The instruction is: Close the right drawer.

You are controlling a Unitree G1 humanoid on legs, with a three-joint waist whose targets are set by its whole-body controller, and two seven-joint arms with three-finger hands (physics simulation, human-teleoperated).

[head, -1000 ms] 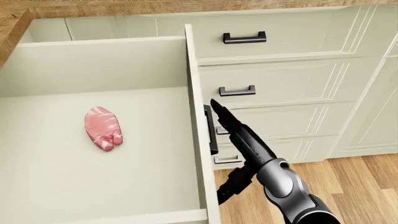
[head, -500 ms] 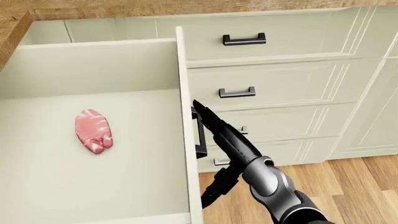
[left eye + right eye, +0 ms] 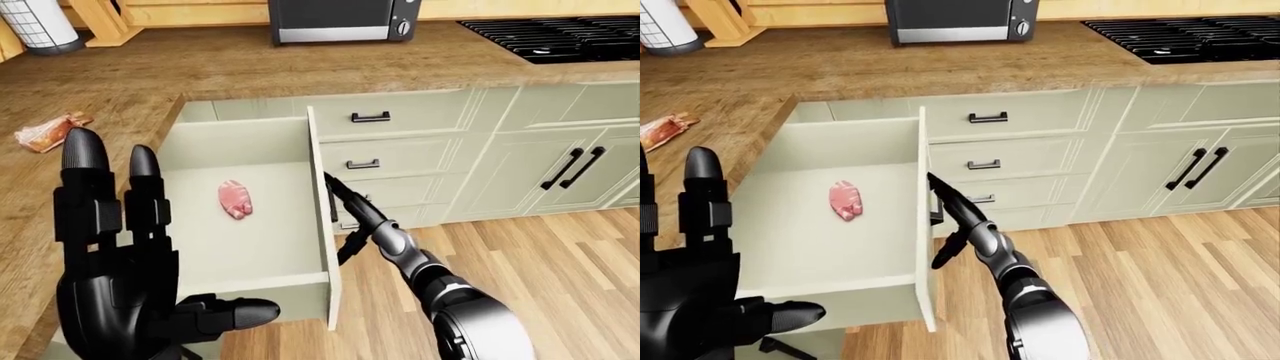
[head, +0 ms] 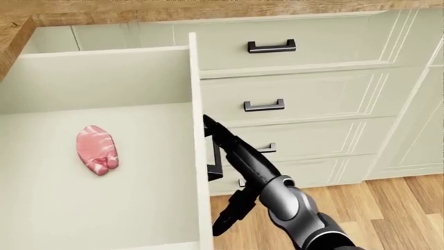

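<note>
The right hand (image 4: pixel 212 136) reaches in from the lower right of the head view, its straight black fingers laid against the outer face of the right drawer (image 4: pixel 196 156), right at the dark handle (image 4: pixel 216 159) on that face; the fingers are extended flat, clenched round nothing. One finger hangs down below the wrist (it touches nothing).

The drawer stands wide open, filling the left half of the head view, its front panel seen edge-on near the middle of the frame. Inside, on the pale drawer floor toward the left, lies a pink piece of raw meat (image 4: pixel 96 149), well apart from the walls.

The left hand (image 3: pixel 120 285) is raised in the lower left of the left-eye view, fingers spread upright and thumb out to the right, holding nothing.

To the right of the open drawer is a stack of closed drawers (image 3: pixel 400 154) with dark handles, then cabinet doors (image 3: pixel 560 169). Above runs the wooden worktop (image 3: pixel 250 67), bearing a microwave (image 3: pixel 345 19) at top centre, a black stove (image 3: pixel 555 37) at upper right and a packet (image 3: pixel 50 131) at the left edge. Wooden floor (image 3: pixel 560 292) fills the lower right.
</note>
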